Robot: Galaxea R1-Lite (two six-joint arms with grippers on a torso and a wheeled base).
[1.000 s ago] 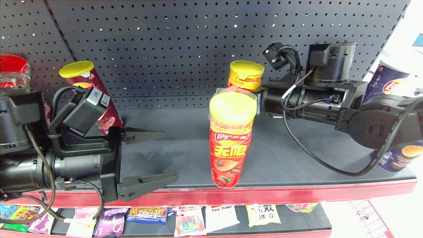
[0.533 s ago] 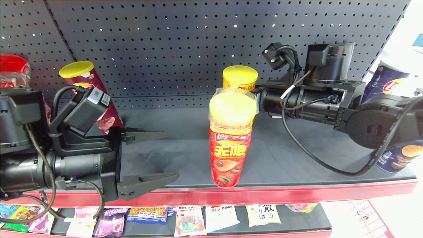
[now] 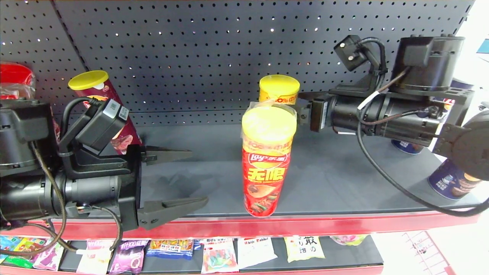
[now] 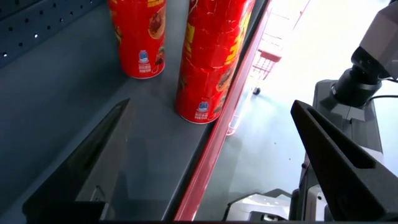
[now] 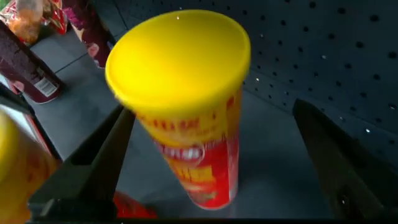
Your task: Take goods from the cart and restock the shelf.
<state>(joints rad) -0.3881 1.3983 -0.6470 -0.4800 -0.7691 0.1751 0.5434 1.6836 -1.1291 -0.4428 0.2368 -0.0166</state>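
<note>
**Both claws wide open, neither one holding a can**

Starting on the left: the left claw point(image 3: 183, 181) hangs over the front left part of the shelf point(image 3: 214, 172) with its two fingers spread far apart. There's nothing between them, just bare shelf. Behind that arm a maroon can point(image 3: 103, 99) with a yellow lid stands upright near the pegboard point(image 3: 191, 57).

In the middle, the front red can point(image 3: 267, 164) stands upright right by the shelf's red front lip, yellow lid on top. Straight behind it, close to the pegboard, is the back red can point(image 3: 279, 89), also upright, with the same yellow lid.

The right claw point(image 5: 212, 106) comes in from the right at the height of that back can's lid. Its fingers are spread well wider than the can, which sits in line with the gap. It isn't squeezing it, and I can't tell if either finger even touches.

Far right, a couple of blue cans point(image 3: 454, 183) stand behind the right arm. On the lower shelf there's a row of snack bags point(image 3: 214, 252).
</note>
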